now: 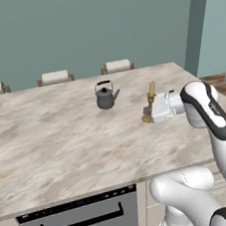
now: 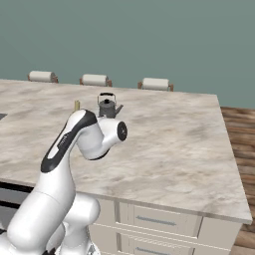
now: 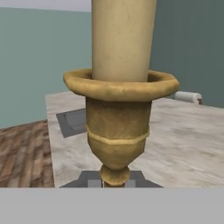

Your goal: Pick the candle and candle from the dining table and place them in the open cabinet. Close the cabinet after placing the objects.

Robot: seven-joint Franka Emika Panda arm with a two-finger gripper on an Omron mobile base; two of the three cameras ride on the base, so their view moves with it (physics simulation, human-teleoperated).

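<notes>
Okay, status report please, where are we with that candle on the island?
Gripper shut on the candle, low on its brass stem. Candle upright on the dining table. Kettle stands apart, beyond it, nothing blocking.

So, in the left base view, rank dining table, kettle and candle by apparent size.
1. dining table
2. kettle
3. candle, partly hidden behind the tool, so its full extent is unsure; it looks narrower than the kettle.

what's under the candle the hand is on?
The candle sits in its brass candlestick, whose stem the hand grips. In the left base view its foot rests on the dining table; the hand covers only the right part of that foot.
</notes>
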